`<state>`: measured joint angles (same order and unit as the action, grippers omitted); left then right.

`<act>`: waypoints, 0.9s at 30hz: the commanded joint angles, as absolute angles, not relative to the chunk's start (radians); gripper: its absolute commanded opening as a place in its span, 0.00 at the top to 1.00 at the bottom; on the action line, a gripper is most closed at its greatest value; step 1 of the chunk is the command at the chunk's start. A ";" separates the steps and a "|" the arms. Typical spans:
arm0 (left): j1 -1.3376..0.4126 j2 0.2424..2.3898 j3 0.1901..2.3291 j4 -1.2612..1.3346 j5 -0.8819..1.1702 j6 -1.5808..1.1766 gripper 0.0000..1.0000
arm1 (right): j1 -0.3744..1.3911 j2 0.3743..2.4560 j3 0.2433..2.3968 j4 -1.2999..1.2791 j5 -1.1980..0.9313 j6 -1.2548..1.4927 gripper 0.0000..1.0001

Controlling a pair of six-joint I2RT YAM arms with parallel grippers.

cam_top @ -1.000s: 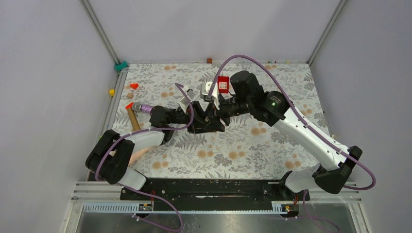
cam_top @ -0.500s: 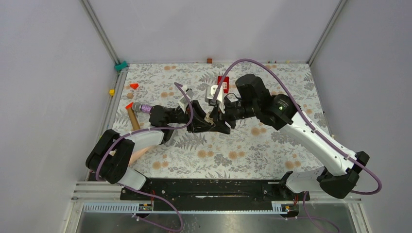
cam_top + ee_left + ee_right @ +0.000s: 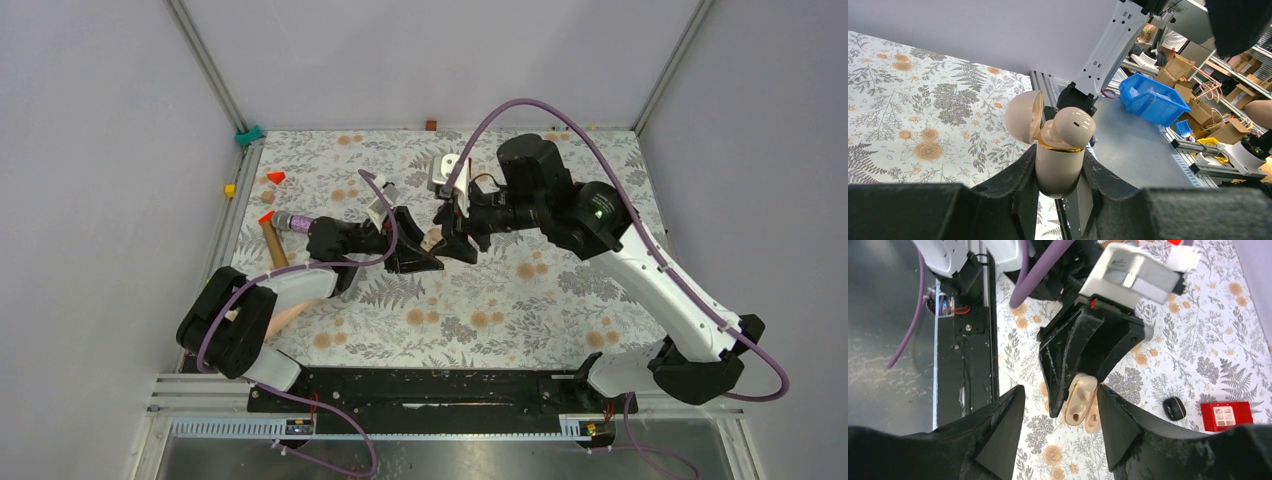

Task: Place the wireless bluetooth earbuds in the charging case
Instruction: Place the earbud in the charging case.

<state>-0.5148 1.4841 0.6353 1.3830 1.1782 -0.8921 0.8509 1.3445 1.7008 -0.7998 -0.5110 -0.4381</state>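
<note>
My left gripper [image 3: 1059, 165] is shut on a beige charging case [image 3: 1058, 165] with a gold rim and holds it upright above the cloth. Its lid [image 3: 1023, 117] is open. One beige earbud [image 3: 1073, 127] sits in it. In the right wrist view the case [image 3: 1079, 402] shows one well with an open hole. No other earbud shows. My right gripper [image 3: 1059, 390] is open and empty, just off the case's open top. In the top view the case [image 3: 432, 240] is between the left gripper [image 3: 422, 252] and the right gripper [image 3: 457, 236].
A small black oval case [image 3: 1174, 408] lies on the cloth beside a red square box [image 3: 1225, 415]. Two orange cones [image 3: 275, 177], a purple-tipped tool [image 3: 293, 222] and a wooden stick [image 3: 272, 245] lie at the left. A yellow cube [image 3: 229, 189] sits on the left rail.
My right arm has drawn back to the right and up, pulling its gripper off the case, and now hides the red box in the top view. The left arm has stayed still.
</note>
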 commanded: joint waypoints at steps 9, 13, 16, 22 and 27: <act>-0.517 1.466 0.659 1.350 1.129 -0.813 1.00 | 0.855 1.452 1.769 -0.760 -0.371 -0.051 0.43; -0.518 1.418 0.661 1.126 1.067 -0.639 1.00 | 0.856 1.443 1.742 -0.713 -0.347 0.071 0.45; -0.510 1.412 0.655 1.124 1.057 -0.628 1.00 | 0.856 1.447 1.752 -0.713 -0.307 0.104 0.45; -0.500 1.404 0.644 1.131 1.041 -0.610 1.00 | 0.856 1.437 1.709 -0.703 -0.190 0.135 0.45; -0.498 1.395 0.641 1.109 1.032 -0.578 1.00 | 0.855 1.457 1.680 -0.684 -0.162 0.154 0.46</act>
<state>-0.5041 1.4406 0.6350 1.0897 1.0607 -0.6300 0.8509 1.4651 1.6894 -0.7269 -0.2211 0.1127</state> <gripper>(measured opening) 0.287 0.545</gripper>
